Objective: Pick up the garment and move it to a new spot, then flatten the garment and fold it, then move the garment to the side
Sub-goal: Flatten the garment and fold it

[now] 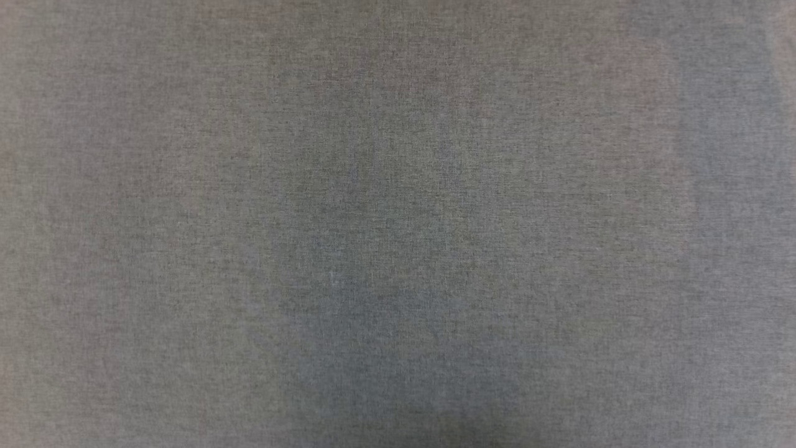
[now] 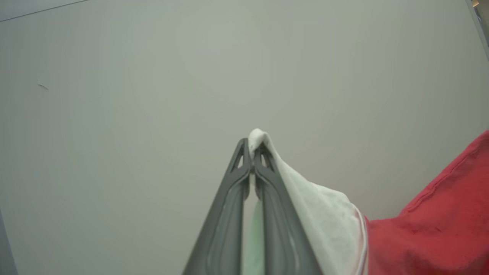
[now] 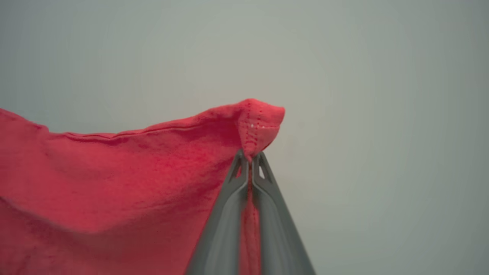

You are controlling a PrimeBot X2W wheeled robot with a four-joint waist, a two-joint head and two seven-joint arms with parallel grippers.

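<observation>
My left gripper (image 2: 251, 149) clamps the garment (image 2: 439, 229) by its white sleeve (image 2: 324, 214); my right gripper (image 3: 251, 157) clamps a red hem corner (image 3: 261, 116). In the head view a grey weave (image 1: 398, 224), perhaps cloth.

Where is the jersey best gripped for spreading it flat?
At its edges, as now: the left gripper pinches the white sleeve tip of the garment, the right gripper its stitched red hem corner. Thin folded cloth there fits between shut fingers, coming in edge-on.
</observation>
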